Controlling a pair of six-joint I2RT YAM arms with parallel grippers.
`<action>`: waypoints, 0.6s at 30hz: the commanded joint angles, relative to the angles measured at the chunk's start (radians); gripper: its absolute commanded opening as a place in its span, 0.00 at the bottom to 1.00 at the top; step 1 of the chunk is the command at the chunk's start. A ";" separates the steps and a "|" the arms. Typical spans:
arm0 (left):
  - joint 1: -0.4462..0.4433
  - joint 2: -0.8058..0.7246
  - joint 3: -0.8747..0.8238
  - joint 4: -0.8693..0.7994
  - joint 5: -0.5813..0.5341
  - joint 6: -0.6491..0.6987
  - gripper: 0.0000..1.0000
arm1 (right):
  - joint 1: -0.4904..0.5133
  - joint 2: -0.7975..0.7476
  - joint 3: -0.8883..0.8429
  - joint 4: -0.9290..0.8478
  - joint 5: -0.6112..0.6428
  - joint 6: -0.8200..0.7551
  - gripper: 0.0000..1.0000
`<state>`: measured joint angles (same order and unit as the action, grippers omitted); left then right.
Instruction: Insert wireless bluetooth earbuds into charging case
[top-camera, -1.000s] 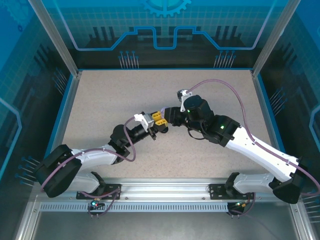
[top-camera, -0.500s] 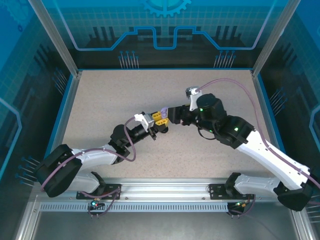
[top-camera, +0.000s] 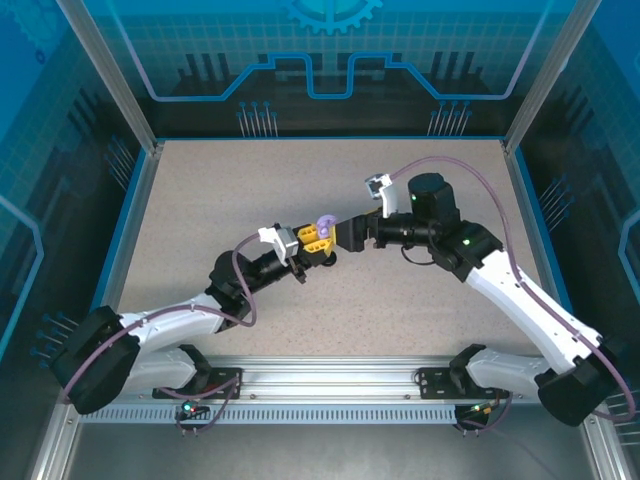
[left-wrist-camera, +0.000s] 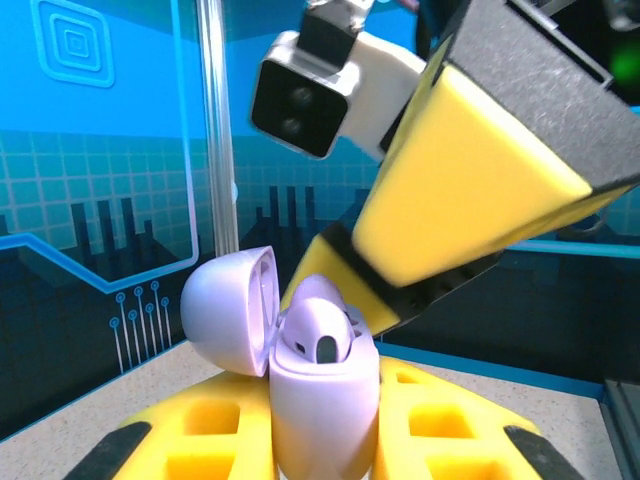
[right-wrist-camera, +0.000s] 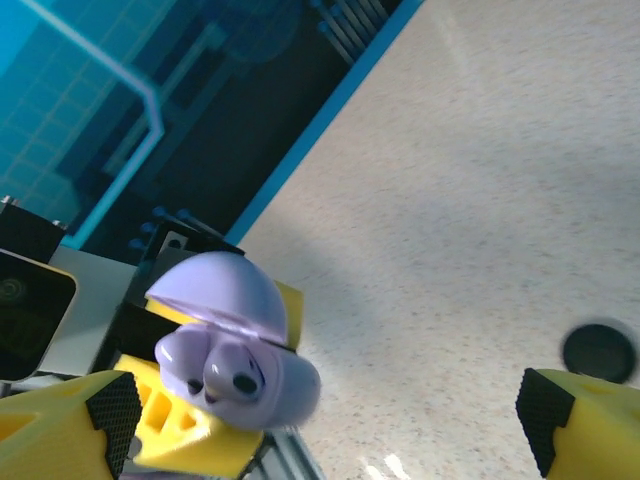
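— Hidden, leftward?
— Base of lavender case (left-wrist-camera: 325, 400), sunk between clamped left gripper (top-camera: 312, 240) fingers; hinged open, lavender earbuds (right-wrist-camera: 235, 375) seated, stems buried.
— Rightward?
— Right gripper (top-camera: 347, 236) reaching level, spread wide beside case; dark round blur (right-wrist-camera: 598, 352) on table (top-camera: 220, 200).

Two arms, the left arm (top-camera: 180, 325) and the right arm (top-camera: 520, 300), each carrying one hand, so two hands: the left hand (top-camera: 320, 236) and the right hand (top-camera: 342, 236). One lavender case (left-wrist-camera: 325, 400) with one lid (left-wrist-camera: 232, 322). Two lavender earbuds (right-wrist-camera: 186, 352) (right-wrist-camera: 237, 378) in that case. One dark round disc (right-wrist-camera: 598, 352) on the one table (top-camera: 250, 190)
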<state>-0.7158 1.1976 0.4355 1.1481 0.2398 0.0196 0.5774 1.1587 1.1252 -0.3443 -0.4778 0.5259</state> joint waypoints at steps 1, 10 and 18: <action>-0.007 -0.016 -0.003 -0.011 0.038 -0.029 0.00 | 0.017 0.015 0.006 0.109 -0.149 0.008 1.00; -0.008 -0.012 0.004 -0.016 0.047 -0.032 0.00 | 0.033 0.058 0.052 0.144 -0.228 0.003 0.98; -0.007 -0.007 0.003 -0.028 0.043 -0.029 0.00 | 0.033 0.041 0.091 0.087 -0.228 -0.054 0.86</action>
<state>-0.7158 1.1976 0.4355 1.1229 0.2604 -0.0013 0.5976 1.2179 1.1801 -0.2470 -0.6739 0.5034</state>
